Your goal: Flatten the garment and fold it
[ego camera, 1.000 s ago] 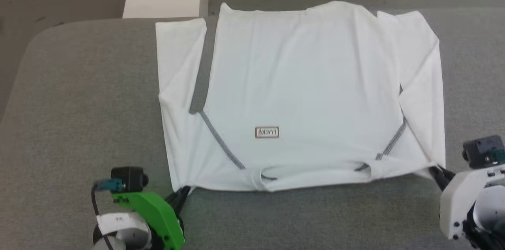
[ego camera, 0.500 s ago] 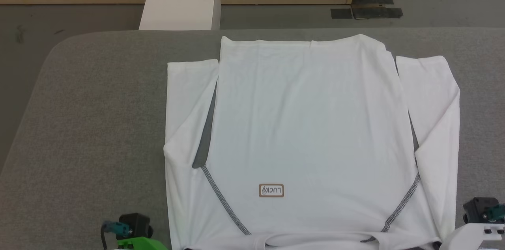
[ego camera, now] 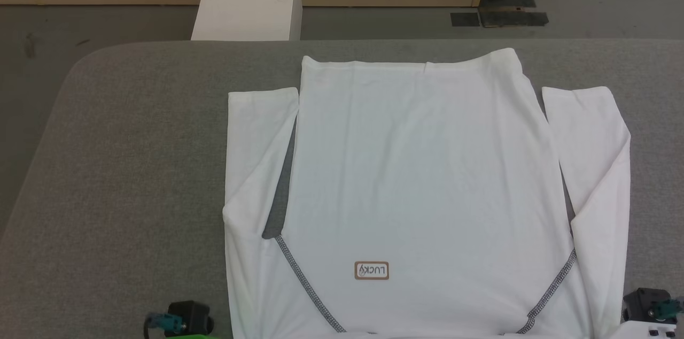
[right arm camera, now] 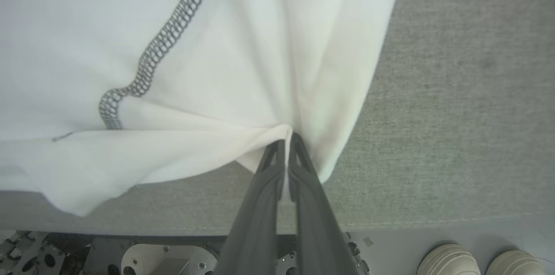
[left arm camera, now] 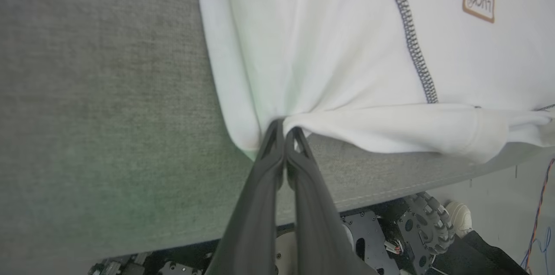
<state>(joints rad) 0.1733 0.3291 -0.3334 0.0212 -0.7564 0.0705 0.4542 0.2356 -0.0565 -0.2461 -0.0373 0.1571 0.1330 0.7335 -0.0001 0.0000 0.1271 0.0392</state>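
Note:
The garment (ego camera: 417,168), a white T-shirt with dark zigzag seams, lies spread flat on the grey table (ego camera: 133,141), neck end nearest me and hem at the far side. Its small label (ego camera: 371,270) faces up. Both sleeves lie folded alongside the body. In the left wrist view my left gripper (left arm camera: 284,126) is shut on the garment (left arm camera: 325,49) at its near left shoulder corner. My right gripper (right arm camera: 288,137) is shut on the garment (right arm camera: 225,49) at the near right shoulder corner. Both pinched corners sit close to the table's front edge.
A white box (ego camera: 248,2) stands on the floor beyond the table's far edge, before a gridded panel. The table's front edge (left arm camera: 390,188) lies just under both grippers, with the robot's base and a wheel (left arm camera: 427,218) below. Pale shoe tips (right arm camera: 446,262) show on the floor.
The head camera has tilted, shifting the whole picture down. Both grippers have also drawn the garment toward the table's front edge, so its hem now lies inside the far edge and the body lies flatter.

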